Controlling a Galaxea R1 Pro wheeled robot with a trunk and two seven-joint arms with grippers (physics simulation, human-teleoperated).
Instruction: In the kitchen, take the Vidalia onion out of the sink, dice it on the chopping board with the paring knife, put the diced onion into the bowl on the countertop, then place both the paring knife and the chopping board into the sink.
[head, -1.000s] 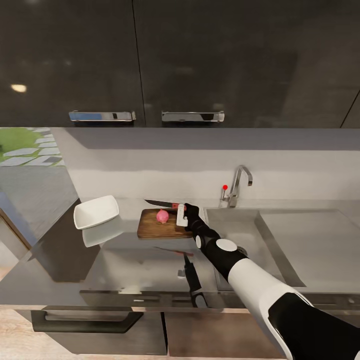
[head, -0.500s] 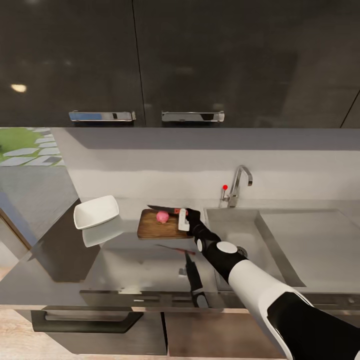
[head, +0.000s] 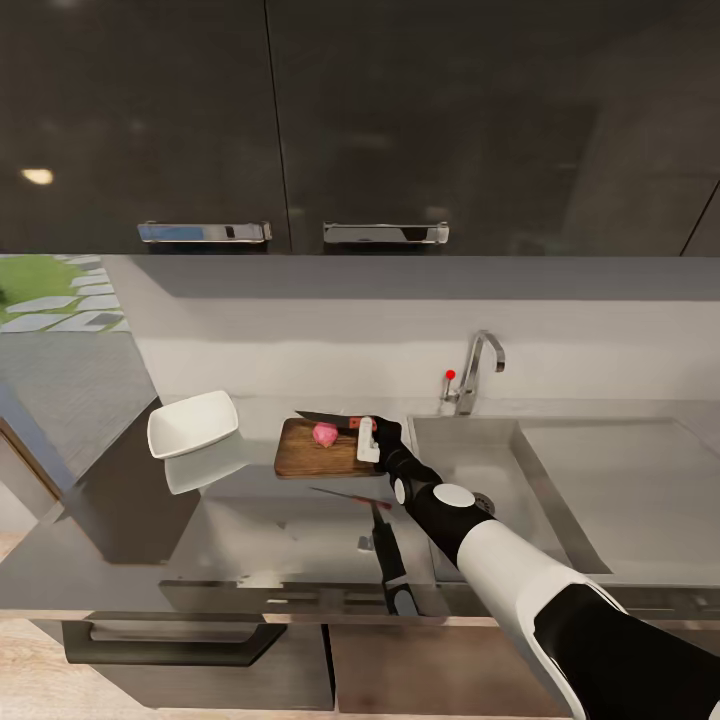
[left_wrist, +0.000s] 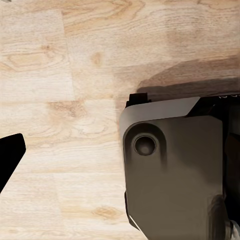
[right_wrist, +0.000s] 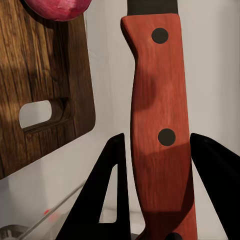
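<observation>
A pink Vidalia onion (head: 325, 433) (right_wrist: 59, 7) sits on the dark wooden chopping board (head: 312, 455) (right_wrist: 40, 75), which lies on the grey countertop (head: 250, 530) left of the sink (head: 470, 440). My right gripper (head: 368, 437) (right_wrist: 157, 185) is shut on the red handle of the paring knife (head: 325, 417) (right_wrist: 160, 115). It holds the knife at the board's right end, with the dark blade pointing left along the board's far edge just behind the onion. The white bowl (head: 193, 423) rests to the board's left. My left gripper (left_wrist: 122, 160) hangs open over the wooden floor.
A chrome tap (head: 478, 370) with a red dot stands behind the sink, and a flat drainboard (head: 620, 480) lies to its right. Dark wall cabinets (head: 300, 120) hang above. The glossy counter mirrors my arm and the knife.
My right gripper has come slightly toward me and down with the knife, bringing the blade from behind the board to its far edge by the onion. Onion, board and bowl are unmoved.
</observation>
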